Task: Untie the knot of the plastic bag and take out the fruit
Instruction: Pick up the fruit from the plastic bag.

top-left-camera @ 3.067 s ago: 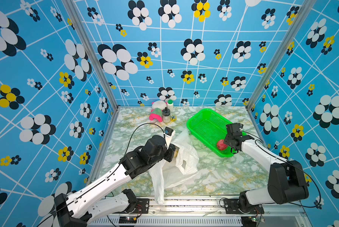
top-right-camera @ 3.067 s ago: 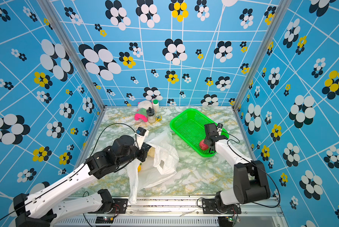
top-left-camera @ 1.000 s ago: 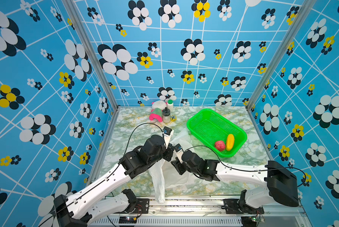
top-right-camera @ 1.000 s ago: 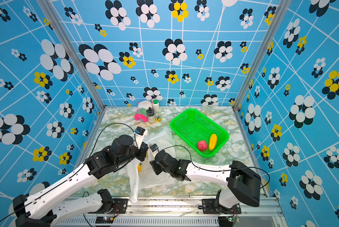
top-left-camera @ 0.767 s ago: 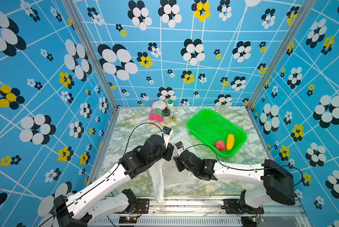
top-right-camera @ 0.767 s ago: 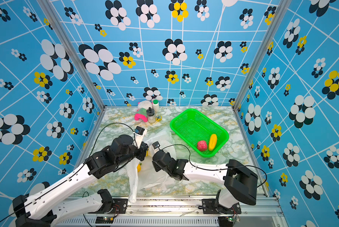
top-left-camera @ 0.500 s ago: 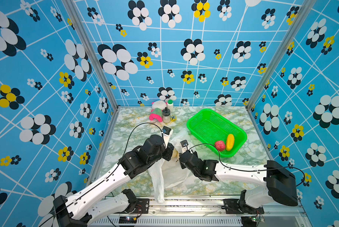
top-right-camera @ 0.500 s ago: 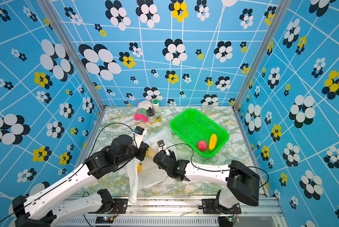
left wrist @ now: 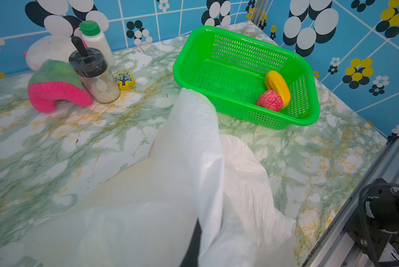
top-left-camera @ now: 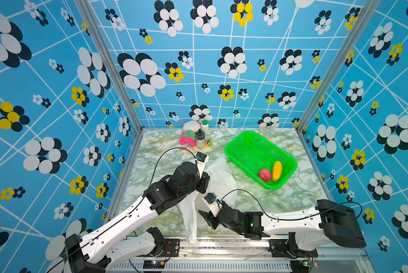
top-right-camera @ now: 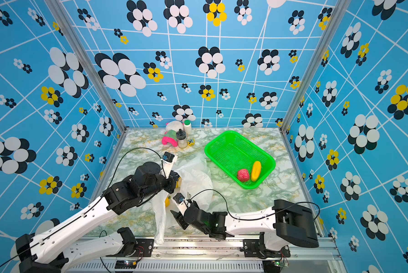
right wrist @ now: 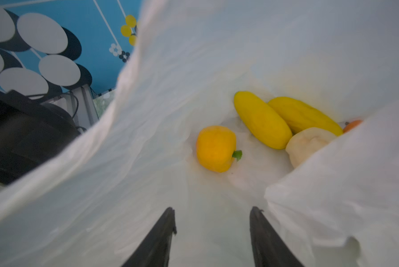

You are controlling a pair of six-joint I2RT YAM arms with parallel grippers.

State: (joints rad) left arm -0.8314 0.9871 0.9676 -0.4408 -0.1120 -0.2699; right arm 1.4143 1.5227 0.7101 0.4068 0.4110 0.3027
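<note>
Since the thin, crinkly white plastic bag (top-left-camera: 222, 179) gapes and no knot can be made out in any view, the step in hand looks like taking out the fruit. At the left, the left gripper (top-left-camera: 205, 182) is clamped on the bag's rim, holding it raised off the marbled tabletop (top-left-camera: 293, 201). At the bag's mouth, the right gripper (right wrist: 212, 215) hangs with jaws moderately apart and empty. It is aimed inside, where a round orange-yellow toy fruit (right wrist: 216, 149) lies nearest, with two long yellow mangoes (right wrist: 261, 120) and a cream pear (right wrist: 307, 143) beyond. Further right, the green plastic mesh basket (top-left-camera: 243, 169) holds a red bumpy ball (top-left-camera: 264, 175) and a yellow fruit (top-left-camera: 276, 170). The next move probably calls for reaching in and closing on the nearest fruit without pinching film.
</note>
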